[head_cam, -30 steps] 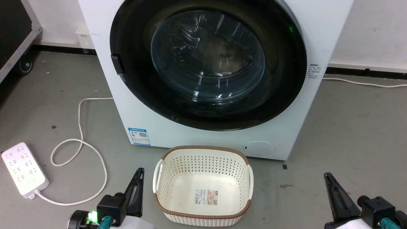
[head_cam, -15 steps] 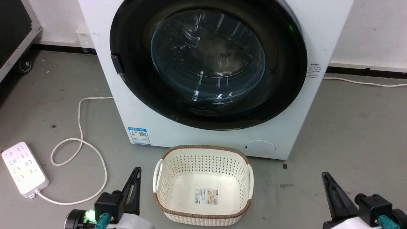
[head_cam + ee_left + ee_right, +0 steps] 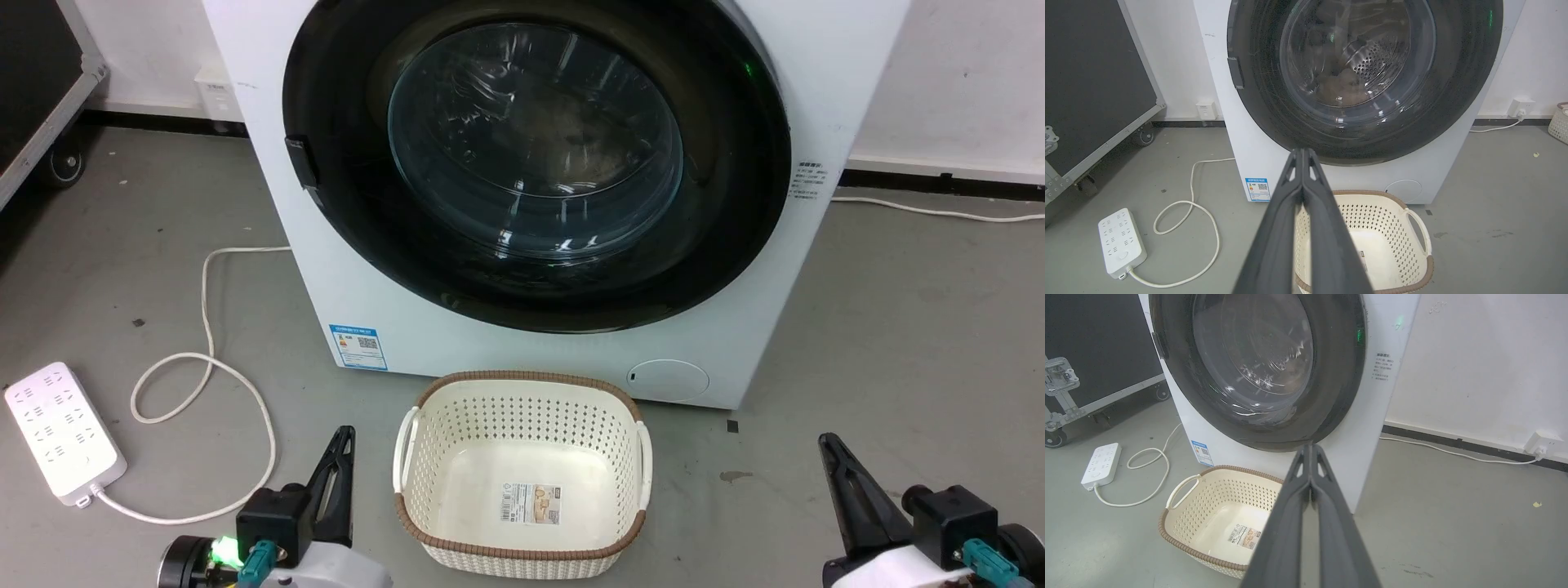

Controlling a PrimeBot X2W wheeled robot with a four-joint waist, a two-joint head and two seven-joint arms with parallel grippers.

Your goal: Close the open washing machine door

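The washing machine door (image 3: pixel 535 163) is a large round black-rimmed disc with a bulging glass bowl. It lies flat against the white machine front (image 3: pixel 490 351), its black handle tab (image 3: pixel 304 167) at the left rim. Through the glass (image 3: pixel 1359 61) I see the steel drum and some brownish laundry. My left gripper (image 3: pixel 346 433) is shut and empty, low at the left of the basket and well short of the door. My right gripper (image 3: pixel 826 443) is shut and empty at the lower right. The wrist views show each pair of fingers, left (image 3: pixel 1302 152) and right (image 3: pixel 1310 446), pressed together.
A cream perforated basket (image 3: pixel 522 378) with a brown rim stands on the floor right before the machine. A white power strip (image 3: pixel 61 429) and its looped cable (image 3: pixel 204 327) lie at the left. A black wheeled case (image 3: pixel 1094 81) stands far left. Grey floor stretches right of the machine.
Both grippers have moved slightly away from the bottom edge of the head view and a little leftward. The door has not moved.
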